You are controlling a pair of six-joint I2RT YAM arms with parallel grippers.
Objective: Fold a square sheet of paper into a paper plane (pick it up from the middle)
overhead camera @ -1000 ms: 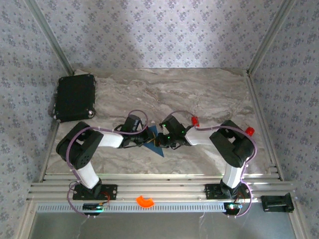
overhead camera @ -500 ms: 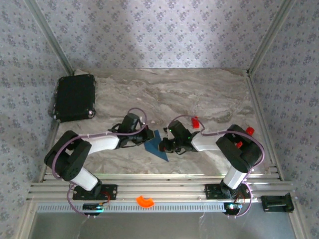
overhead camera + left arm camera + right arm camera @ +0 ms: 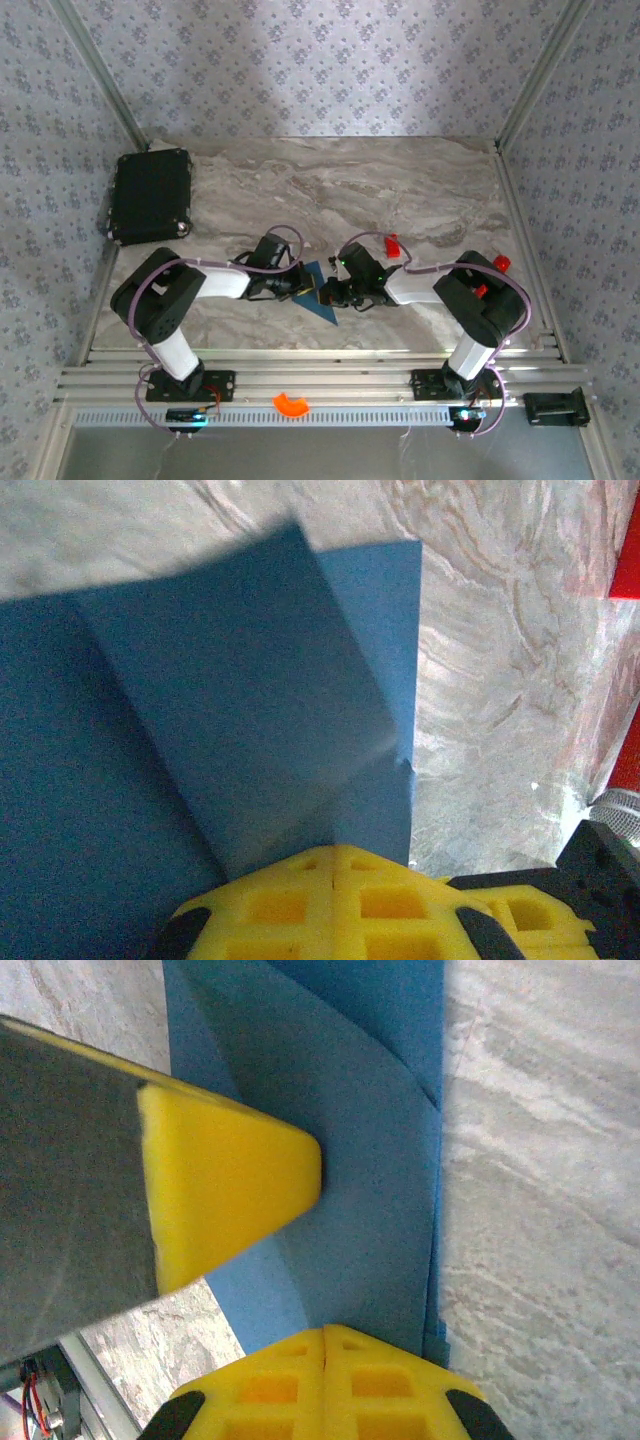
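**Fig.** Square sheet of paper (image 3: pixel 318 292): dark blue, matte, partly folded. It lies on the marble table (image 3: pixel 400 190) near the front edge, betw. the two arms. From above its outline is approx. triangular, with a point toward the bases. Wrist views show one flap (image 3: pixel 350 1190) lifted and curved over a flat lower layer (image 3: pixel 60 810). L gripper (image 3: pixel 333 860): jaws pressed together, tip on the flap. R gripper (image 3: pixel 325 1338): jaws pressed together at the flap's edge. Whether paper is nipped betw. them cannot be told.

Closed yellow claw (image 3: pixel 332 855), folded blue paper (image 3: pixel 240 700), marble table (image 3: pixel 490 680)
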